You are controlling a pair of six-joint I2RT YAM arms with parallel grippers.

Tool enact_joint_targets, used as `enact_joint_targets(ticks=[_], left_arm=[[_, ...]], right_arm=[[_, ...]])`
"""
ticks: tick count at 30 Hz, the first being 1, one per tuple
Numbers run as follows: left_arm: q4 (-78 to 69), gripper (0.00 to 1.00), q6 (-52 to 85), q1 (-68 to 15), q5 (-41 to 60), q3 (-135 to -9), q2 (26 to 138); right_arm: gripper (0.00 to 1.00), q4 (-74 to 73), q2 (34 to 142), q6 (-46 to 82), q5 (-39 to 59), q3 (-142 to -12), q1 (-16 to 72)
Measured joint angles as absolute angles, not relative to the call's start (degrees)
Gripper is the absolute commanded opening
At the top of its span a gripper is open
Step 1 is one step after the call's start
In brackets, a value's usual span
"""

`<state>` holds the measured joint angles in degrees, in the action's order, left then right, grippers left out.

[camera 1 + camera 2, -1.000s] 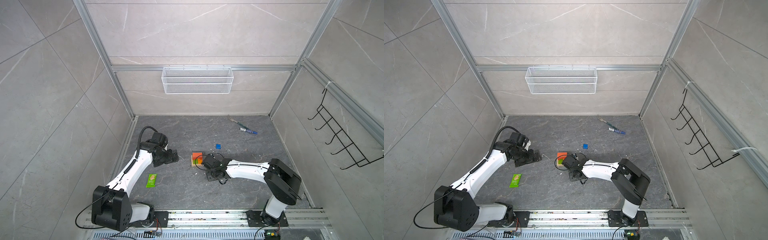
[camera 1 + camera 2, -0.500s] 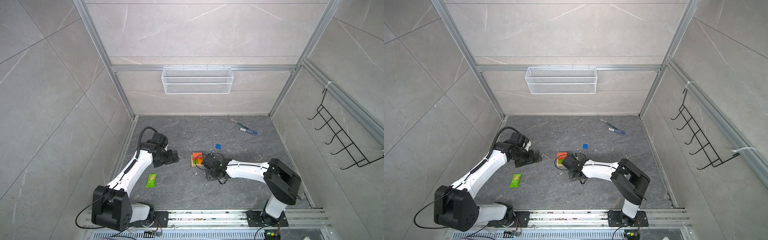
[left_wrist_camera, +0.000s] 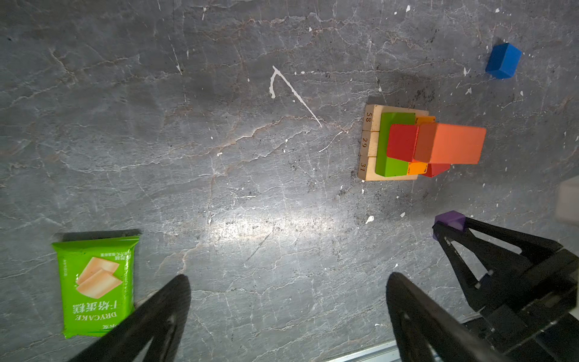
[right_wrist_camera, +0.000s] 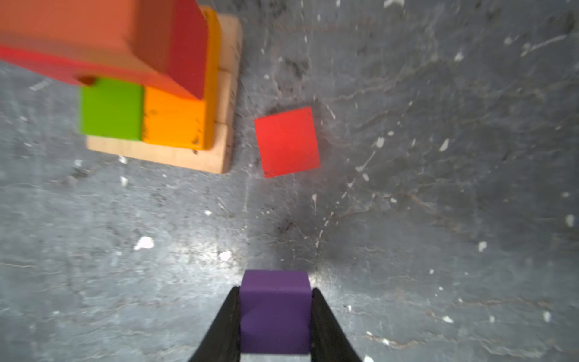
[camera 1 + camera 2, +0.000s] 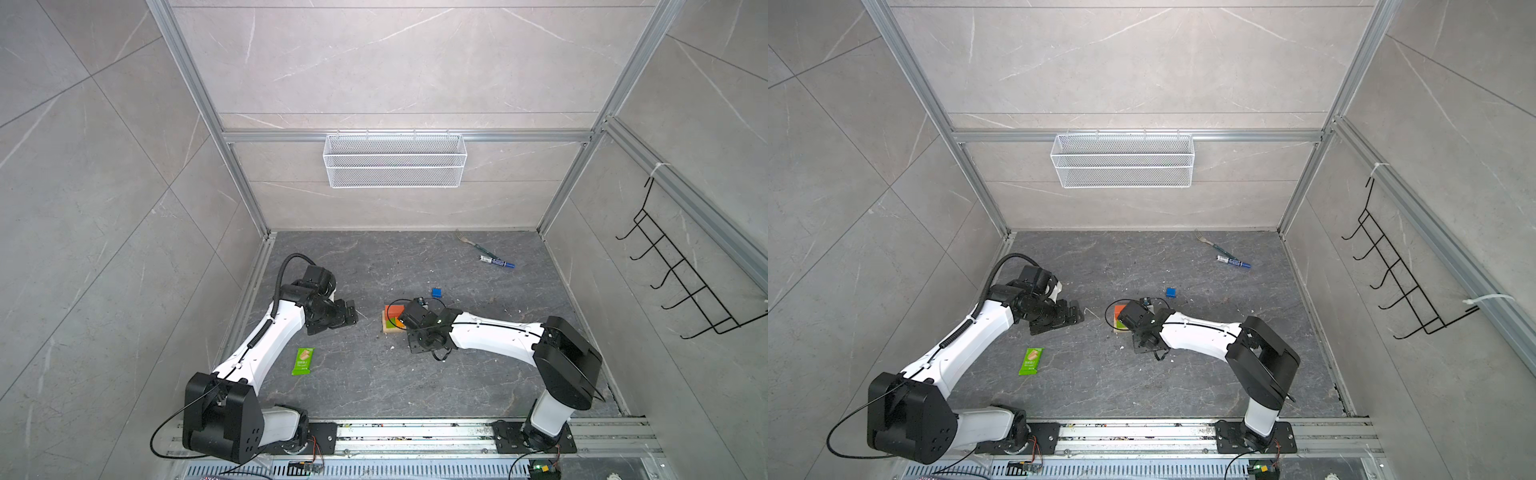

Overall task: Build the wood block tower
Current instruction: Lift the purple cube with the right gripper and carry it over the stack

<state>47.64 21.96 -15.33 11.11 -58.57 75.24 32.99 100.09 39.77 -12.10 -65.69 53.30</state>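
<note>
Here, the left gripper (image 3: 288, 282) hangs with jaws spread wide, grasping nothing, left of the tower (image 3: 407, 147) at mid-floor. A red cube (image 4: 286, 142) lies just beside the tower; nearby, to the right, the right gripper (image 4: 275, 293) clamps the purple cube (image 4: 275, 310).

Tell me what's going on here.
The right gripper is shut on a purple cube beside the half-built tower of tan, green, orange and red blocks. The left gripper hangs open, holding nothing. A red cube lies by the tower's base and a blue cube sits farther off, both loose on the floor.
</note>
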Motion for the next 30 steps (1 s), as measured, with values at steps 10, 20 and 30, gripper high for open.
enact_joint_targets(ticks=[10,20,30], left_arm=[[47.53,0.99,21.96,-15.05,11.11,-58.54,75.24],[47.07,1.00,22.04,-14.96,11.44,-58.17,74.89],[46.22,1.00,22.06,-14.94,12.56,-57.54,74.52]], right_arm=[[0.02,41.50,100.49,41.54,-12.67,-76.66,53.34],[0.01,46.50,104.53,43.11,-14.41,-86.19,53.34],[0.01,48.45,109.43,44.01,-15.25,-94.67,53.32]])
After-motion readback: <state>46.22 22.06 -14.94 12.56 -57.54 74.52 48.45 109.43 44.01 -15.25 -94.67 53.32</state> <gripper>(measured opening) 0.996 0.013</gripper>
